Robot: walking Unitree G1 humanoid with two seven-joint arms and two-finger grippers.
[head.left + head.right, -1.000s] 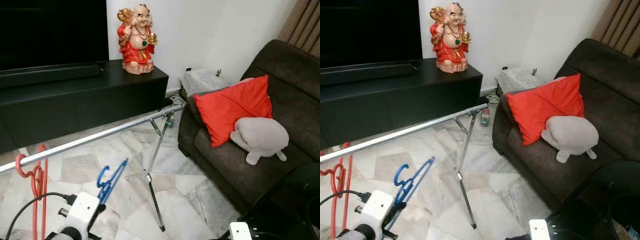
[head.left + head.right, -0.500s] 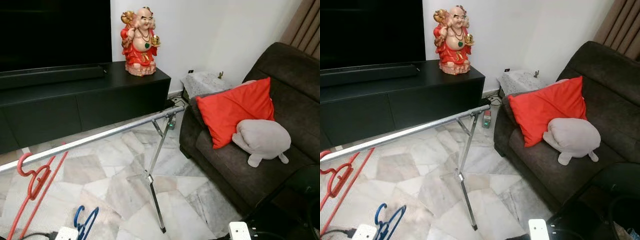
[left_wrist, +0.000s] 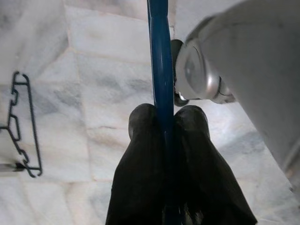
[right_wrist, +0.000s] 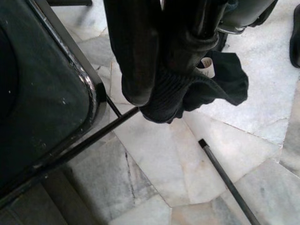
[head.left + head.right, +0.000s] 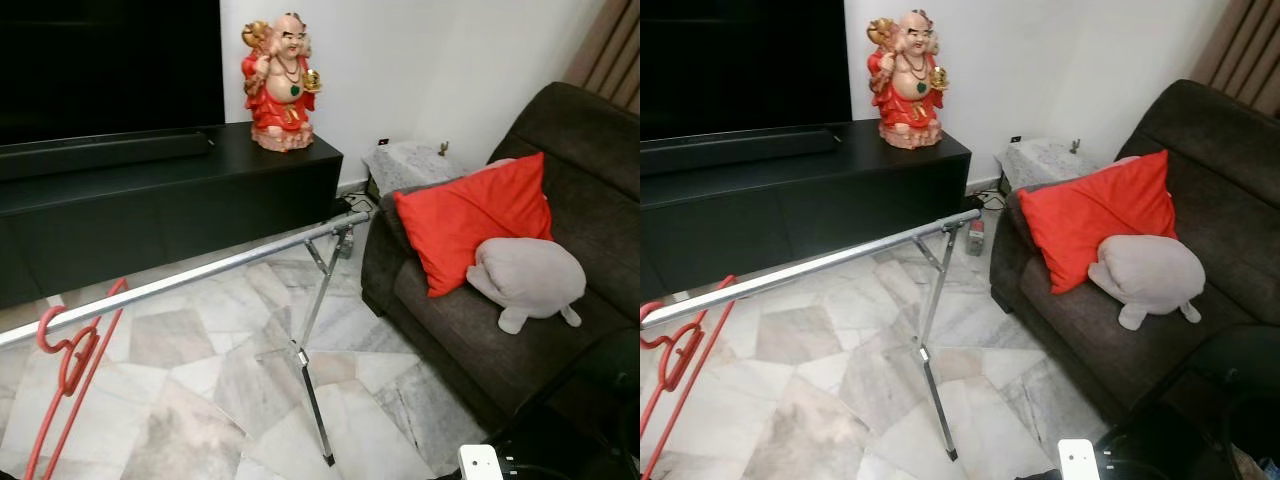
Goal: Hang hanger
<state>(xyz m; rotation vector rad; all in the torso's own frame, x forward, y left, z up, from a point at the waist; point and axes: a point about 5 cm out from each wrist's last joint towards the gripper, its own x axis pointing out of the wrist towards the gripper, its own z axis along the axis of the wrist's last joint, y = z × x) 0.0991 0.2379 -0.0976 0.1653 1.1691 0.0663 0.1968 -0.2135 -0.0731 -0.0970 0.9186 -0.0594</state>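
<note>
Left gripper (image 3: 164, 117): jaws clenched on the blue hanger (image 3: 159, 70), low over the marble floor (image 3: 93, 93).
Right gripper (image 4: 154, 98): holding a black cloth between its jaws.
Change: the blue hanger had dropped below head view.
Rail (image 5: 200, 272): at 9 o'clock, red hanger (image 5: 70, 350) hung.
Meaning: hanging not done.

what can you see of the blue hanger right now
In the left wrist view, one straight length of the blue hanger shows: a smooth, glossy bar that looks like plastic. It runs out from between the two black fingers of the left gripper, which are closed on it from both sides. Marble floor tiles lie beyond it, and it passes beside a silver robot part. Its hook and its shape as a whole can't be made out.
</note>
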